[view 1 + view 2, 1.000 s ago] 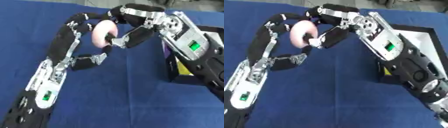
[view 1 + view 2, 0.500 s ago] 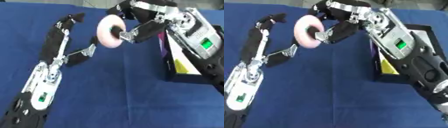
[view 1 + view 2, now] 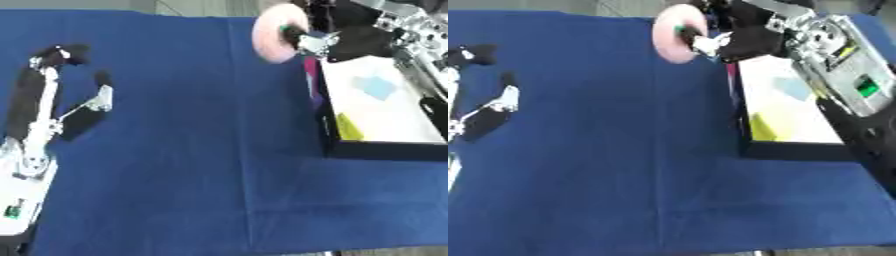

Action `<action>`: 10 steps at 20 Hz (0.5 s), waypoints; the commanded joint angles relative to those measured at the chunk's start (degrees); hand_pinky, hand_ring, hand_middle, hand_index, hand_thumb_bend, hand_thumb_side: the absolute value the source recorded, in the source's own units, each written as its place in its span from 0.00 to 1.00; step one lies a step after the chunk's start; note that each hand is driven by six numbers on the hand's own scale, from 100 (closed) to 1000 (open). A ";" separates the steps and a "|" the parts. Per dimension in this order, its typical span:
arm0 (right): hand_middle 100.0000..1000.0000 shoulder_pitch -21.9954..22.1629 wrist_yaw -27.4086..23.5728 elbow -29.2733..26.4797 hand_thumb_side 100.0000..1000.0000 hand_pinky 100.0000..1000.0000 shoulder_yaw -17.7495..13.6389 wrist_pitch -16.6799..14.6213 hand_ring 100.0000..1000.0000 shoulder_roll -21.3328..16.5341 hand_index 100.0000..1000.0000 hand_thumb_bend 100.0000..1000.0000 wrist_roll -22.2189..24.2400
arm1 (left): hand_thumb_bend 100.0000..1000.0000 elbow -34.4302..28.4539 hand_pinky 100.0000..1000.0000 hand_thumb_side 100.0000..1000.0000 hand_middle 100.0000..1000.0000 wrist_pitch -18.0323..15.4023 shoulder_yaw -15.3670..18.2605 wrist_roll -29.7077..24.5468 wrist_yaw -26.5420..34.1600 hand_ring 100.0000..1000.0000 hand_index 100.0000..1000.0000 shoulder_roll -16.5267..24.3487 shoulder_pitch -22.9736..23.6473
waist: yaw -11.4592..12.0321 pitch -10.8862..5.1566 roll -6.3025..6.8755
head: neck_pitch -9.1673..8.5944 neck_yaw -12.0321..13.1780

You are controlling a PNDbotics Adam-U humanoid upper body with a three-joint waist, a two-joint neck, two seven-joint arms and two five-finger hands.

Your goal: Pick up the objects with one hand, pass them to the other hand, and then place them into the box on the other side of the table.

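Pink ring (image 3: 677, 33), one, pinched by right hand (image 3: 732, 37) beside one box (image 3: 791, 145).

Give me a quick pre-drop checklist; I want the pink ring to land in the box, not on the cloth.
1. Pink ring held by right hand: ok.
2. Left hand away from the ring, fingers open: ok.
3. Ring over the box: not ok, it hangs beside the box's left wall.
4. Room inside box: ok, white floor shows beside blue and yellow items.
5. How the fingers hold the ring: one fingertip sits in its hole.
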 commanded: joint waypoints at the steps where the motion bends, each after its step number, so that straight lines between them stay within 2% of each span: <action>1: 0.67 2.98 -0.86 0.13 0.15 0.91 -4.95 -1.26 1.00 -4.29 0.69 0.00 -3.78 | 0.00 -3.20 0.79 0.47 0.58 0.23 2.69 -0.29 5.28 0.66 0.79 4.42 0.97 | -0.13 -1.04 0.27 | -0.68 -1.74; 5: 0.66 8.79 0.72 3.30 0.14 0.91 -8.56 -3.42 1.00 -5.81 0.69 0.00 -8.07 | 0.00 -5.78 0.79 0.50 0.58 0.76 5.23 0.32 9.30 0.66 0.80 6.76 3.31 | -0.18 -0.60 0.61 | -1.45 -4.76; 10: 0.67 14.94 4.59 7.11 0.12 0.90 -11.68 -6.28 1.00 -5.96 0.69 0.00 -12.05 | 0.00 -8.03 0.80 0.54 0.59 0.93 7.41 2.28 12.19 0.67 0.81 7.97 5.37 | -0.42 0.05 0.97 | -2.73 -5.60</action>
